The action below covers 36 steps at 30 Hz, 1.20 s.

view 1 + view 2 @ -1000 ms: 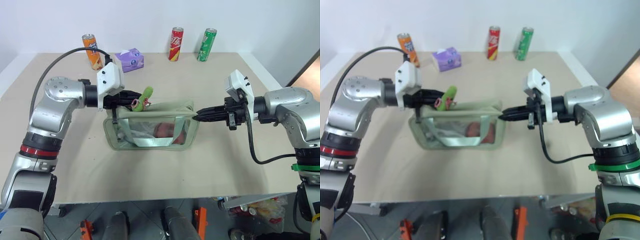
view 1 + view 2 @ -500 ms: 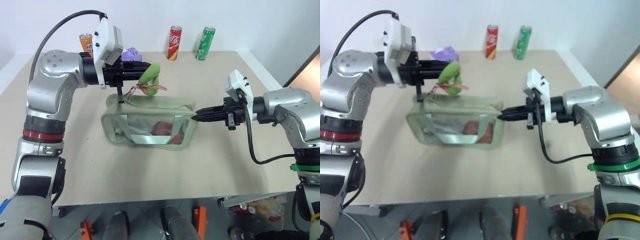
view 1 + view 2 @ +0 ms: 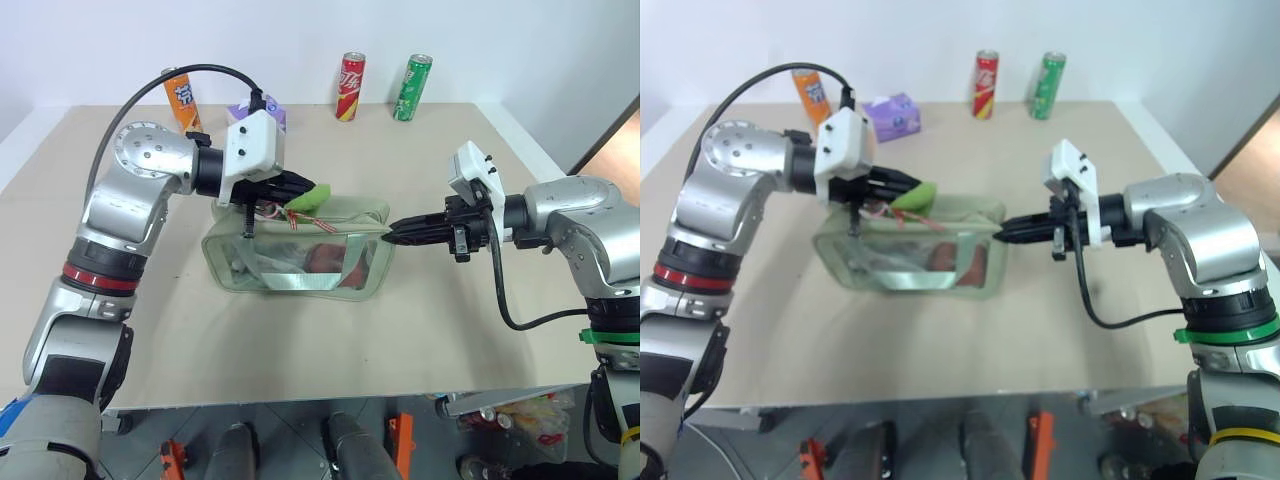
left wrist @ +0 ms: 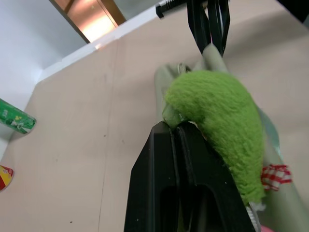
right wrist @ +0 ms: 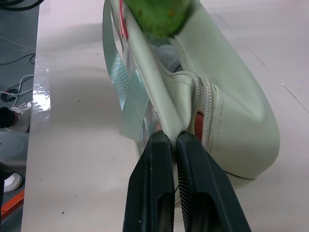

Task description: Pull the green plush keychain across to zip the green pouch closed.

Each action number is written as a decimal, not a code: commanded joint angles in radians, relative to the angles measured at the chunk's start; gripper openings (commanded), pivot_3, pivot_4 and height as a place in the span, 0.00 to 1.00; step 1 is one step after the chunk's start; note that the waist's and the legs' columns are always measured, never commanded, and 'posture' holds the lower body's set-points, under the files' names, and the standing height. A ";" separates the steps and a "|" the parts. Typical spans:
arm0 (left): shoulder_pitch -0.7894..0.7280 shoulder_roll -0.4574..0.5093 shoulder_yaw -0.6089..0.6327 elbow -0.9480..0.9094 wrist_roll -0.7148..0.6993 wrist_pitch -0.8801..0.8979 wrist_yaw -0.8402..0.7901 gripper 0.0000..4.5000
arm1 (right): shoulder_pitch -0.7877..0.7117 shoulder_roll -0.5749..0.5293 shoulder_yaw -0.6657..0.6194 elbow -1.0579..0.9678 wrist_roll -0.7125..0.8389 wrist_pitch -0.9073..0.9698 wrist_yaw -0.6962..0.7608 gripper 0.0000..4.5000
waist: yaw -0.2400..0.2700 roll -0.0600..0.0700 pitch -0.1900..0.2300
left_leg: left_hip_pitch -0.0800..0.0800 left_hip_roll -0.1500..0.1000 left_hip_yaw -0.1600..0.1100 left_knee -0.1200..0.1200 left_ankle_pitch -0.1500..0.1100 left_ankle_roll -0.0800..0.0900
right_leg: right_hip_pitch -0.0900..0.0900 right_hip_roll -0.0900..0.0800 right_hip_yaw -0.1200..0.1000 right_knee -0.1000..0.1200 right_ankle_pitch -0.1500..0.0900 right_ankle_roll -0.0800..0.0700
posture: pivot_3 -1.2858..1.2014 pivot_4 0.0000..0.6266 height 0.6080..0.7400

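While I watched from the head cameras, the green pouch [image 3: 300, 257] sat near the middle of the worktop [image 3: 300, 360], stretched between my two arms. My left gripper [image 3: 296, 192] had its jaws clamped shut on the green plush keychain [image 3: 310, 197], which lay over the pouch's top edge, roughly halfway along from its left end. In the left wrist view the fuzzy plush [image 4: 219, 125] bulged out beside the closed black fingers [image 4: 178, 179], with a bit of red-and-white checked ribbon [image 4: 275, 176] hanging below it. My right gripper [image 3: 397, 230] had its jaws pinched tight on the pouch's right end, and in the right wrist view the fingers [image 5: 166, 193] gripped the fabric right at the end of the zipper [image 5: 205, 104]; the stretch of the mouth next to them gaped open. Something reddish showed through the clear front window. At the far edge stood an orange can [image 3: 182, 97], a purple tissue pack [image 3: 262, 104], a red can [image 3: 350, 86] and a green can [image 3: 415, 88], well apart from the pouch.
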 commanded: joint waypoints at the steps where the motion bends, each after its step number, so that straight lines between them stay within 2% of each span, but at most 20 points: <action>1: -0.051 -0.028 0.008 -0.001 -0.001 -0.019 0.004 0.01 | -0.009 -0.007 -0.033 -0.031 0.019 -0.003 -0.001 0.00 | 0.001 0.000 0.000 | 0.000 0.000 0.000 0.000 0.000 0.000 | 0.000 0.000 0.000 0.000 0.000 0.000 | 0.52 0.24 1.00; 6: -0.079 -0.055 0.048 0.028 -0.017 -0.017 0.028 0.01 | -0.009 -0.004 -0.033 -0.031 0.019 -0.003 -0.004 0.00 | 0.000 0.000 0.000 | 0.000 0.000 0.000 0.001 0.000 0.000 | 0.000 0.000 0.000 0.000 0.000 0.000 | 0.52 0.24 1.00; 10: -0.102 -0.074 0.133 0.034 -0.103 0.072 0.070 0.29 | -0.010 -0.002 -0.032 -0.026 0.017 -0.006 -0.004 0.00 | -0.001 0.000 0.000 | 0.000 0.000 0.000 0.001 0.000 0.000 | 0.000 0.000 0.000 0.000 0.000 0.000 | 0.52 0.24 1.00; 13: -0.117 -0.077 0.161 0.049 -0.104 0.088 0.122 0.51 | -0.010 -0.001 -0.030 -0.023 0.016 -0.008 -0.003 0.00 | 0.000 0.000 0.000 | 0.000 0.000 0.000 0.001 0.000 0.000 | 0.000 0.000 0.000 0.000 0.000 0.001 | 0.52 0.24 1.00; 15: -0.104 -0.063 0.172 0.022 -0.130 0.098 0.098 0.65 | -0.013 0.002 -0.027 -0.020 0.014 -0.010 -0.002 0.00 | 0.000 0.000 0.000 | 0.000 0.000 0.000 0.001 0.000 0.000 | 0.000 0.000 0.000 0.000 0.000 0.001 | 0.52 0.24 1.00; 24: -0.043 0.036 0.221 -0.062 -0.213 0.210 0.058 0.65 | -0.034 0.015 -0.013 -0.003 0.007 -0.020 0.012 0.00 | -0.005 0.000 0.000 | 0.000 0.000 0.000 0.001 0.000 0.000 | 0.000 0.000 0.000 0.000 0.000 0.001 | 0.52 0.24 1.00; 31: 0.061 0.191 0.134 -0.107 -0.115 0.158 -0.054 0.65 | -0.048 0.021 -0.007 0.006 0.005 -0.025 0.017 0.00 | -0.005 0.000 0.000 | 0.000 0.000 0.000 0.000 0.000 0.000 | 0.000 0.000 0.000 0.001 0.000 0.000 | 0.52 0.24 1.00; 36: 0.082 0.239 0.143 -0.128 -0.114 0.159 -0.081 0.65 | -0.048 0.023 -0.008 0.004 0.008 -0.027 0.019 0.00 | -0.004 0.000 0.000 | 0.000 0.000 0.000 0.001 0.000 0.000 | 0.000 0.000 0.000 0.001 0.000 0.000 | 0.52 0.24 1.00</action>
